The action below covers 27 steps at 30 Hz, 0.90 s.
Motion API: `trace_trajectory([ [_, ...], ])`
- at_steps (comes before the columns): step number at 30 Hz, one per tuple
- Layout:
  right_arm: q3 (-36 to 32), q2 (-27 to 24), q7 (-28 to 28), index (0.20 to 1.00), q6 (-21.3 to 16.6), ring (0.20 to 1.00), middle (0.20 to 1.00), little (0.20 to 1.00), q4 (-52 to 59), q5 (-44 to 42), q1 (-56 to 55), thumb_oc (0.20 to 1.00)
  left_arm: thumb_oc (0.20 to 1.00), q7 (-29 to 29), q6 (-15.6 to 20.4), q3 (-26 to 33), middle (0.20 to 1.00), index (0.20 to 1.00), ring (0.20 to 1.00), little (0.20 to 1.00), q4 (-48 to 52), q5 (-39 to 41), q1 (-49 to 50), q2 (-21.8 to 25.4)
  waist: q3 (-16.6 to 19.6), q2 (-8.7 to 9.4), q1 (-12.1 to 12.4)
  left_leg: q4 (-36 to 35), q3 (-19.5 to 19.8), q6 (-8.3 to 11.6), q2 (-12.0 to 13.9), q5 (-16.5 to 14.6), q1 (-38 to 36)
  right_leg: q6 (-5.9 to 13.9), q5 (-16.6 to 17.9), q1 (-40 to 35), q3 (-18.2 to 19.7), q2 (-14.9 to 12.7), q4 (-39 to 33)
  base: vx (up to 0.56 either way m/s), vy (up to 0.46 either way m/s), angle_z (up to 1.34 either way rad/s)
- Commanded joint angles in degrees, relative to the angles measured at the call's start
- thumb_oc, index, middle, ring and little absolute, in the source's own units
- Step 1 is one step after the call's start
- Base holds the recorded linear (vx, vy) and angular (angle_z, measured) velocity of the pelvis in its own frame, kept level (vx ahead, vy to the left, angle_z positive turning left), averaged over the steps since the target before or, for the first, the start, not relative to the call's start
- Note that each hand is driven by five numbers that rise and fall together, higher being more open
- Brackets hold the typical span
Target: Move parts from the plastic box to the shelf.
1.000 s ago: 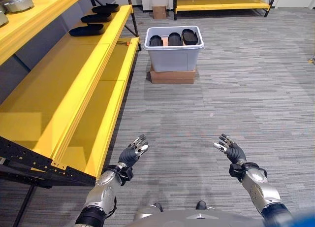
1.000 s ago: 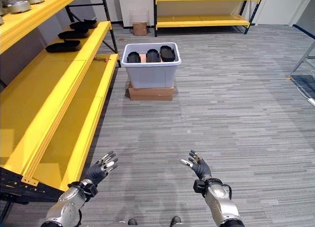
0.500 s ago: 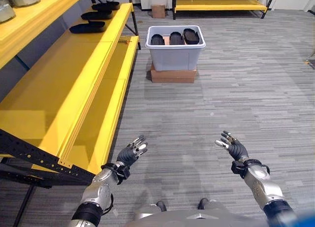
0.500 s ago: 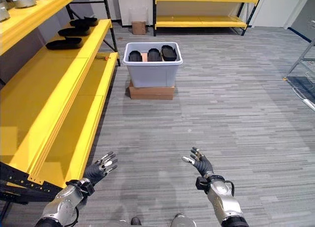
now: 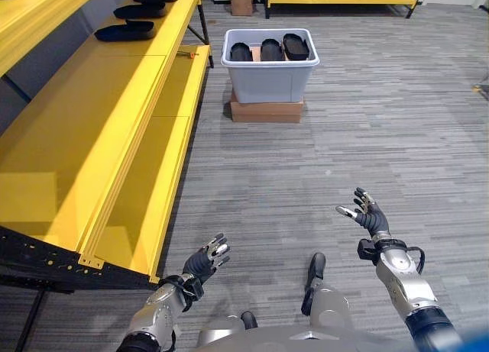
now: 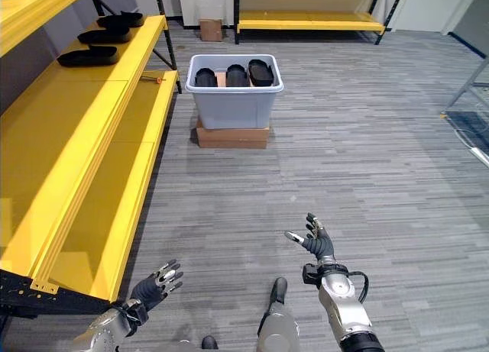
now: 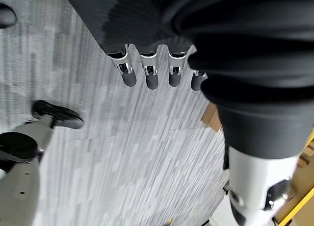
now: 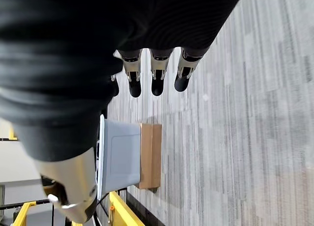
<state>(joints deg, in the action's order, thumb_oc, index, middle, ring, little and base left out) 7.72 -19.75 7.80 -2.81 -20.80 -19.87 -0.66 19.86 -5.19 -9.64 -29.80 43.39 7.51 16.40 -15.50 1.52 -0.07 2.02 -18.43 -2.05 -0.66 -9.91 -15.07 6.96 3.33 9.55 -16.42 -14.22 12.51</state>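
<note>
While I stand well short of the plastic box (image 5: 270,62), the left eye view shows my left hand (image 5: 208,258) and right hand (image 5: 367,214) empty, fingers spread. Three dark parts (image 5: 268,49) sit in the box on a cardboard carton (image 5: 267,111); others lie at the shelf's (image 5: 92,130) far end.

In the right eye view, a careless approach could clip the shelf's front edge.

Both wrist views show straight fingers over carpet; the box's depth stays hidden.
</note>
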Motion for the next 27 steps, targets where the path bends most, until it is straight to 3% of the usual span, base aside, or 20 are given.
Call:
trace_trajectory([
  [1, -4.0, -2.2, 3.3, 1.000, -5.0, 1.000, 1.000, 1.000, 2.3, -1.1, 2.6, 1.000, 1.000, 2.2, 2.0, 0.4, 1.000, 1.000, 1.000, 1.000, 4.3, 6.8, -0.3, 1.7, 3.6, 1.22, 0.8, 7.1, 0.2, 1.12, 2.8, -2.8, 3.0, 2.84, 3.0, -6.5, -3.6, 1.4, -6.7, 0.64, -0.176, 0.55],
  [3, -4.5, -2.8, 5.1, 1.000, -4.8, 1.000, 1.000, 1.000, 1.9, 0.0, 2.6, 1.000, 1.000, 3.0, 2.3, 0.9, 1.000, 1.000, 1.000, 1.000, 3.6, 6.3, 0.6, 0.2, 4.8, 1.21, 0.9, 11.2, -0.5, 2.20, 4.3, -3.9, 3.4, 0.77, 0.7, -7.6, -4.2, 2.8, -6.2, 0.70, -0.256, 0.07],
  [4, -4.4, -3.0, 4.4, 1.000, -4.8, 1.000, 1.000, 1.000, 1.8, 2.2, 2.1, 1.000, 1.000, 4.0, 3.3, 1.2, 1.000, 1.000, 1.000, 1.000, 2.5, 6.6, 0.6, -1.2, 5.7, 1.29, 0.7, 15.8, -0.4, 3.72, 5.9, -1.9, 4.9, -1.10, -1.1, -8.5, -4.0, 4.5, -6.6, 0.49, -0.248, -0.24],
  [7, -4.3, -3.9, 2.9, 1.000, -5.2, 1.000, 1.000, 1.000, 2.7, 4.2, 1.1, 1.000, 1.000, 6.1, 2.5, 1.8, 1.000, 1.000, 1.000, 1.000, 1.7, 12.4, 0.3, -2.8, 6.8, 1.40, 0.2, 21.6, -0.1, 5.04, 7.4, 0.3, 7.0, -3.60, -3.5, -9.3, -3.2, 6.6, -7.0, 0.39, -0.237, -0.23],
  [9, -3.7, -4.2, 2.0, 1.000, -5.3, 1.000, 1.000, 1.000, 3.7, 3.7, -0.1, 1.000, 1.000, 6.2, 3.2, 3.5, 1.000, 1.000, 1.000, 1.000, -1.0, 12.4, -2.0, -4.0, 8.5, 1.72, -1.0, 31.1, -2.3, 7.22, 9.6, 4.4, 8.3, -6.68, -7.0, -9.8, -4.3, 8.8, -7.0, 0.34, -0.338, 0.14],
  [10, -3.6, -4.2, 1.5, 1.000, -5.7, 1.000, 1.000, 1.000, 3.8, 4.3, -0.8, 1.000, 1.000, 6.3, 4.1, 3.9, 1.000, 1.000, 1.000, 1.000, -1.7, 10.6, -3.4, -4.4, 8.6, 1.88, -1.3, 36.1, -3.4, 7.74, 9.7, 5.0, 10.8, -7.51, -7.5, -10.3, -5.2, 9.9, -7.7, 0.31, -0.280, 0.42],
  [11, -3.4, -4.2, 1.2, 1.000, -5.5, 1.000, 1.000, 1.000, 3.9, 4.4, -1.0, 1.000, 1.000, 5.8, 4.5, 3.9, 1.000, 1.000, 1.000, 1.000, -1.5, 9.5, -3.9, -4.4, 8.3, 1.79, -1.4, 35.9, -3.5, 7.54, 9.3, 4.4, 11.5, -7.41, -7.3, -10.4, -5.4, 10.2, -8.0, 0.26, -0.116, 0.55],
  [14, -3.2, -3.7, 0.8, 1.000, -5.1, 1.000, 1.000, 1.000, 4.5, 5.0, -1.3, 1.000, 1.000, 4.6, 5.3, 3.8, 1.000, 1.000, 1.000, 1.000, -0.2, 8.4, -4.1, -3.6, 7.2, 1.19, -1.6, 22.9, -3.9, 5.33, 6.5, 0.8, 10.4, -5.48, -6.1, -9.1, -5.9, 9.8, -6.5, 0.19, 0.156, 0.21],
  [15, -3.2, -3.3, 0.6, 1.000, -4.5, 1.000, 1.000, 1.000, 5.2, 5.0, -1.7, 1.000, 1.000, 4.2, 5.3, 3.5, 1.000, 1.000, 1.000, 1.000, 0.5, 8.6, -4.1, -2.8, 6.6, 0.50, -2.4, 11.5, -5.5, 4.83, 6.0, 0.8, 9.0, -4.07, -6.0, -8.4, -6.0, 9.1, -4.7, 0.20, 0.239, -0.06],
  [16, -3.3, -3.2, 0.5, 1.000, -4.4, 1.000, 1.000, 1.000, 5.3, 4.9, -1.8, 1.000, 1.000, 3.9, 5.1, 3.5, 1.000, 1.000, 1.000, 1.000, 0.7, 8.7, -4.1, -2.6, 6.4, 0.30, -2.5, 8.9, -5.8, 4.91, 6.0, 1.4, 8.9, -3.71, -6.0, -8.4, -5.8, 9.0, -4.4, 0.18, 0.220, 0.14],
  [17, -3.3, -3.1, 0.3, 1.000, -4.3, 1.000, 1.000, 1.000, 5.4, 4.9, -1.8, 1.000, 1.000, 3.7, 5.0, 3.6, 1.000, 1.000, 1.000, 1.000, 0.9, 8.8, -4.0, -2.5, 6.2, 0.04, -2.5, 6.5, -5.8, 5.24, 6.2, 2.8, 9.0, -3.44, -6.3, -8.7, -5.4, 9.0, -4.3, 0.29, 0.243, 0.67],
  [18, -2.4, -2.9, -1.1, 1.000, -5.2, 1.000, 1.000, 1.000, 5.2, 5.7, -1.8, 1.000, 1.000, 2.9, 5.5, 4.5, 1.000, 1.000, 1.000, 1.000, 1.2, 9.0, -2.6, -2.1, 5.2, -0.85, -0.9, -3.1, -5.2, 8.31, 9.9, 14.1, 12.4, -2.89, -8.5, -13.8, -2.7, 9.5, -5.6, 0.33, 0.260, 0.89],
  [20, -1.4, -3.2, -1.8, 1.000, -5.6, 1.000, 1.000, 1.000, 5.1, 5.6, -1.6, 1.000, 1.000, 2.3, 6.1, 5.4, 1.000, 1.000, 1.000, 1.000, 1.5, 9.4, -1.4, -2.3, 4.5, -0.76, 0.6, -4.4, -3.5, 9.46, 12.5, 18.2, 15.9, -3.22, -9.5, -16.6, -1.2, 9.2, -6.7, 0.29, 0.231, 0.25],
  [21, -1.1, -3.3, -2.1, 1.000, -5.6, 1.000, 1.000, 1.000, 5.2, 5.4, -1.6, 1.000, 1.000, 2.2, 6.7, 5.8, 1.000, 1.000, 1.000, 1.000, 1.5, 9.4, -1.1, -2.5, 4.3, -0.76, 1.0, -4.3, -2.9, 9.64, 13.1, 18.8, 16.9, -3.28, -9.9, -17.3, -0.8, 9.0, -6.9, 0.21, 0.202, -0.58],
  [24, 1.1, -4.1, -3.7, 1.000, -5.9, 1.000, 1.000, 1.000, 4.7, 6.5, -0.4, 1.000, 1.000, 1.6, 9.0, 7.6, 1.000, 1.000, 1.000, 1.000, 0.9, 9.0, -0.2, -2.6, 4.2, -0.98, 2.5, -3.0, -2.7, 9.25, 13.7, 18.1, 17.2, -2.93, -11.2, -18.8, -1.4, 7.7, -6.4, 0.23, 0.254, -0.90],
  [27, 1.4, -4.0, -3.9, 1.000, -5.4, 1.000, 1.000, 1.000, 5.1, 4.9, -0.5, 1.000, 1.000, 0.6, 8.9, 7.7, 1.000, 1.000, 1.000, 1.000, 1.3, 8.6, -0.4, -2.1, 4.3, -0.85, 2.6, -1.6, -3.5, 8.39, 13.1, 16.4, 16.7, -2.66, -11.8, -19.2, -2.3, 6.7, -5.4, 0.20, 0.225, -0.54],
])
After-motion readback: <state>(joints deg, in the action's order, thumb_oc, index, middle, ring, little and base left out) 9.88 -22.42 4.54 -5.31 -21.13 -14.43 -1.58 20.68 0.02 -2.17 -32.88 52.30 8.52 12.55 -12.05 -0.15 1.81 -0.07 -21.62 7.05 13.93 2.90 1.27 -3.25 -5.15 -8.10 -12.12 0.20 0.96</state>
